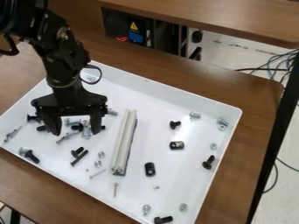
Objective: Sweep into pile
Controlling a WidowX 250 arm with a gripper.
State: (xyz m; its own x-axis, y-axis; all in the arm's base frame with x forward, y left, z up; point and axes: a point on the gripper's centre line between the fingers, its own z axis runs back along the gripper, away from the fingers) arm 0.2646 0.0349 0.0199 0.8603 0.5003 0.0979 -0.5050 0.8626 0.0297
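Brown wooden table (254,103) under a big white tray (175,94), with another tabletop (234,18) behind it and cables (285,61) straggling across the pale floor (231,56). From where I'm standing, the black arm (57,54) comes in at the upper left, and its gripper (76,127) hangs down over the left part of the tray. Its two fingers are spread wide, pointing down, with a few small bits of hardware lying in the gap as I see it, one of them a black screw (76,127). Whether the tips touch the tray or any of those bits, I can't tell. Just beside the gripper, a pale grooved bar (123,144) lies at a slant, apart from the fingers. The loose screws and bolts are scattered on both sides of it: a black bolt (31,156) near the tray's left edge, a dark screw (79,158) below the gripper, two stubby black pieces (177,145) beyond the bar, and another black screw (208,162) over by the right edge.
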